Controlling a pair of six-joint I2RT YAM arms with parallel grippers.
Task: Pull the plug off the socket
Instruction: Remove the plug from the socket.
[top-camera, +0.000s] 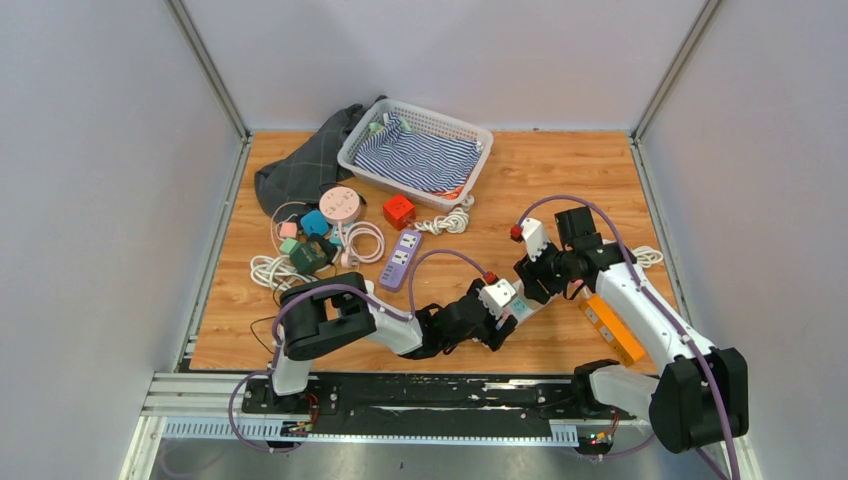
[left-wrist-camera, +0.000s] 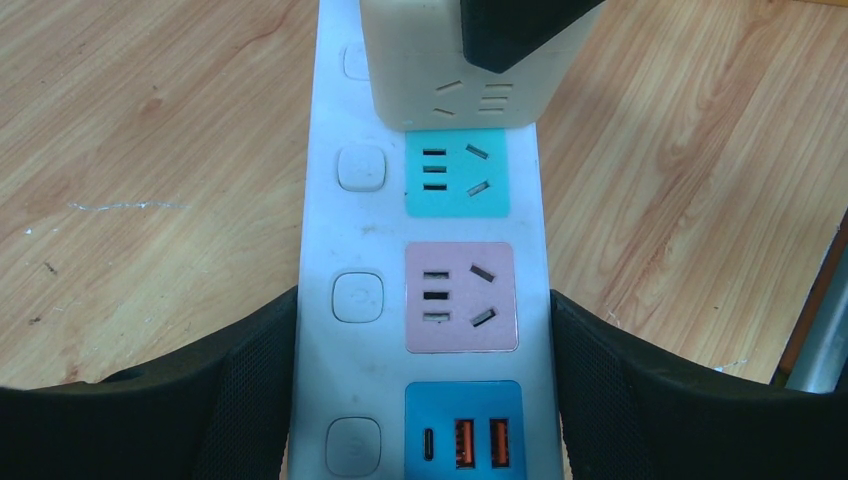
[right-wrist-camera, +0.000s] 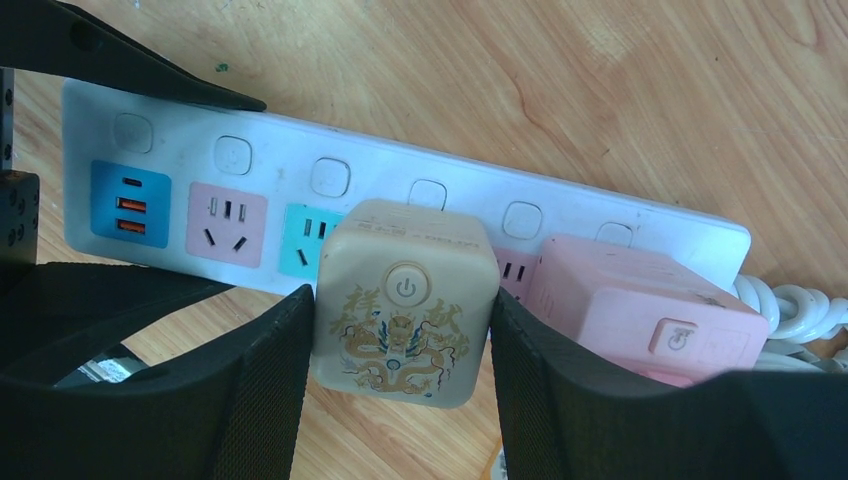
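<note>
Nearest us our left tool (left-wrist-camera: 421, 312) clamps the white power strip (left-wrist-camera: 322, 235) flat on the desk (left-wrist-camera: 150, 150), its long axis running away to the cream plug (right-wrist-camera: 403, 255) seated upright just beyond, our right tool (right-wrist-camera: 400, 315) pinching its sides, ready to pull straight up.

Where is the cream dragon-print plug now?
The cream plug sits on the white power strip, centre of the right wrist view, between the jaws of the right gripper; the pink plug is at its right.
</note>
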